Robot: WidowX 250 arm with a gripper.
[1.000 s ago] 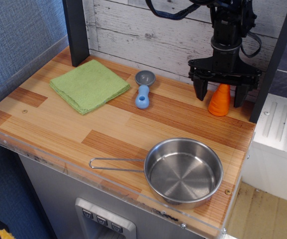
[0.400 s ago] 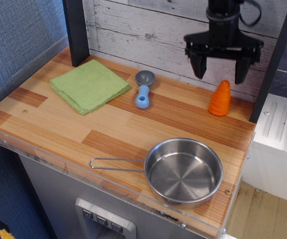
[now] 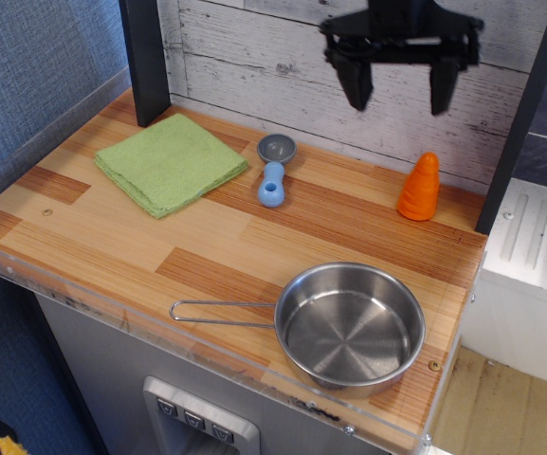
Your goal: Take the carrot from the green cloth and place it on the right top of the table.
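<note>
My gripper (image 3: 395,92) hangs high in front of the white plank wall, its jaws spread wide and holding nothing. A second ago those jaws stood low on either side of the carrot (image 3: 420,187), nearly touching the desk (image 3: 112,242); a little later they had risen clear of its tip, and now they are higher again and have shifted to the left, so that they no longer sit straight over the carrot but above and to its left, well apart from it.

The carrot stands upright on its wide end at the far right of the desk, close to the wall and just beside the dark post at the right edge. It has not moved across the three moments.

Further left, the blue-handled scoop (image 3: 273,171) lies where it lay before, its grey bowl toward the wall and its handle pointing to the front. Just beside it to the left, the green cloth (image 3: 171,162) lies folded near the far left corner with nothing on it, unchanged. At the front right, the steel pan (image 3: 352,327) sits empty, its wire handle reaching left along the front edge, also in the same place as before.
</note>
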